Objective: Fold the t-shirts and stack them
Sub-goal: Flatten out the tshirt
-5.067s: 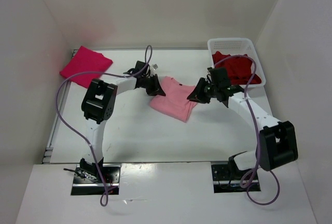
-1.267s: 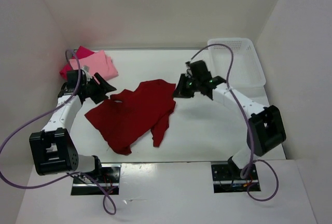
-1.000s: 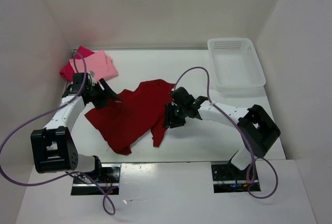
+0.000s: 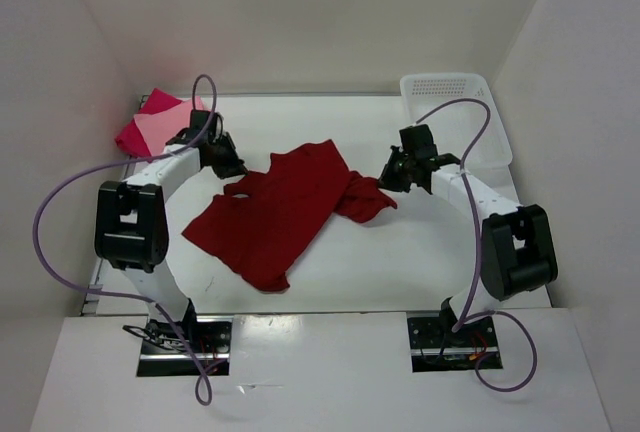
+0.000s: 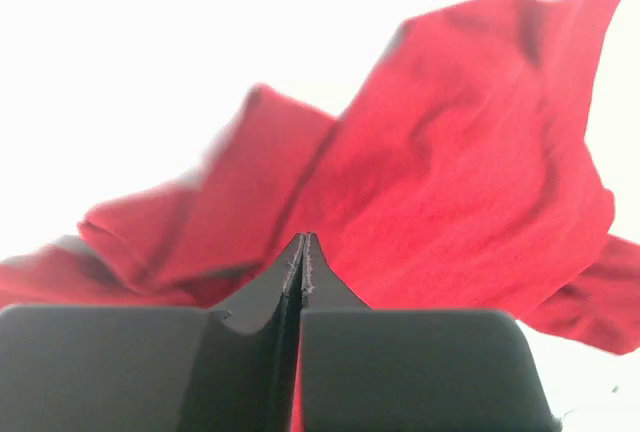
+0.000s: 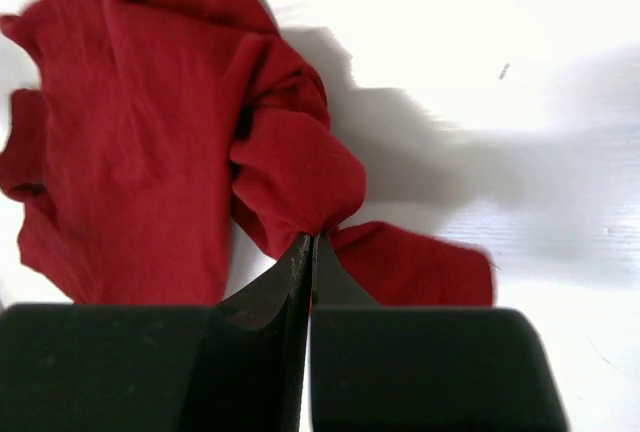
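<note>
Top view, dark red t-shirt: lies loosely spread and rumpled in the middle of the desk, one sleeve bunched at its right edge.
Top view, left claw: at the shirt's back-left edge, touching the cloth.
Top view, right claw: at the bunched right sleeve, just in front of the white basket.
Top view, folded pair: the pale pink t-shirt rests on the crimson-pink t-shirt in the back-left corner, well apart from the red one.
Left wrist view, left claw: clenched, fingertips pressed together, with a sliver of red cloth showing between the fingers lower down; it is grasping the dark red t-shirt, which rises in folds beyond the tips.
Right wrist view, right claw: clenched, tips meeting on a knotted fold of the dark red t-shirt; the rest of the shirt lies to the left on the desk.
</note>
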